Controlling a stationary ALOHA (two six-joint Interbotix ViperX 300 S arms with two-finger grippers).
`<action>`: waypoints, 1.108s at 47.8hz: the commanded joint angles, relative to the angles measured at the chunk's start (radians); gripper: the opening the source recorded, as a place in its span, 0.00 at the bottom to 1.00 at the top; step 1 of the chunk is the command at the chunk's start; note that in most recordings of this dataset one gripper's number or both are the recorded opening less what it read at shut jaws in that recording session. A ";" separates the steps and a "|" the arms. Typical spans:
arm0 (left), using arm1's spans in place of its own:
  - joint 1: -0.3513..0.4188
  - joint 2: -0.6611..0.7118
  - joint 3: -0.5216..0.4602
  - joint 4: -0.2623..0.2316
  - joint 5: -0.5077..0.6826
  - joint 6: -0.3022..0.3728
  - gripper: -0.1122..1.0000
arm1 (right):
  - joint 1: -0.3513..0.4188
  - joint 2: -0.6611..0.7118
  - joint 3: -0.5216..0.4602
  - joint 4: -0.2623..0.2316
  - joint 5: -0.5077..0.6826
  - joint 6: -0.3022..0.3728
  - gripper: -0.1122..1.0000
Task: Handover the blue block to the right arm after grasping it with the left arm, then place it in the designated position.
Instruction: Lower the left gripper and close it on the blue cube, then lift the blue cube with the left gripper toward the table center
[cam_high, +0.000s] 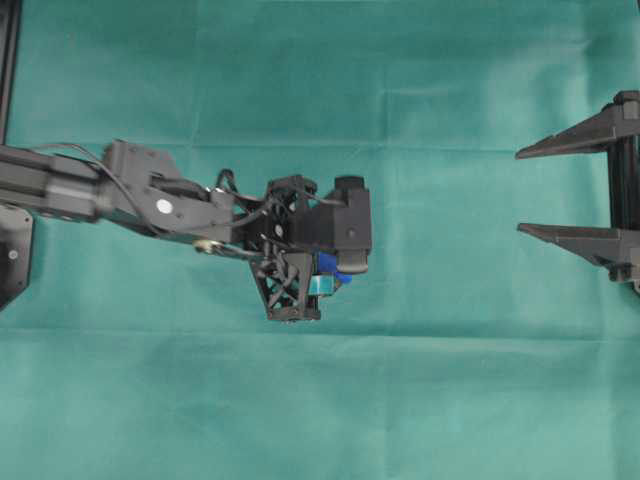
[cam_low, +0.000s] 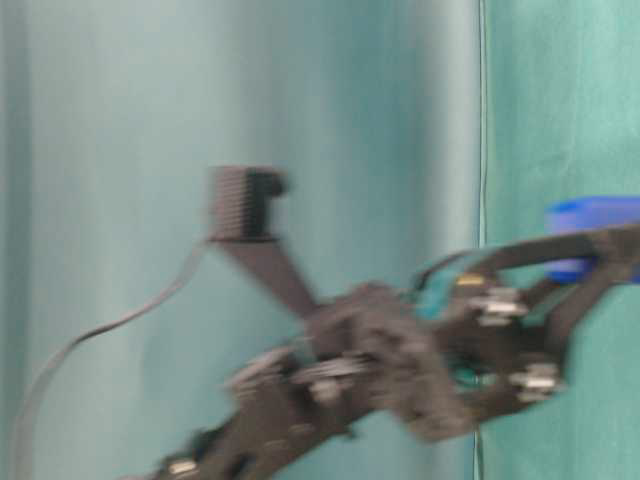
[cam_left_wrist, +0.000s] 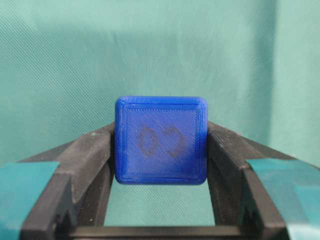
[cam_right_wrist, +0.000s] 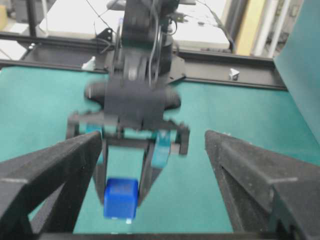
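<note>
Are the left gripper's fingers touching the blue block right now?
Touching. In the left wrist view both fingers press flat against opposite sides of the blue block, with no gap visible on either side.

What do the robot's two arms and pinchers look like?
Both are black. The left arm has a round white spot and thin black cables; its end effector wears teal tape on its fingers. The right end effector has long, pointed, plain black fingers.
</note>
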 joint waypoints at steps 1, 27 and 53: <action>-0.005 -0.083 -0.026 0.002 0.014 0.000 0.52 | -0.002 0.005 -0.028 -0.003 -0.005 0.000 0.95; -0.005 -0.314 -0.058 0.005 0.060 0.021 0.52 | -0.002 0.005 -0.028 -0.011 -0.003 -0.002 0.95; -0.005 -0.365 -0.092 0.005 0.107 0.032 0.52 | -0.002 0.005 -0.029 -0.015 -0.005 0.000 0.95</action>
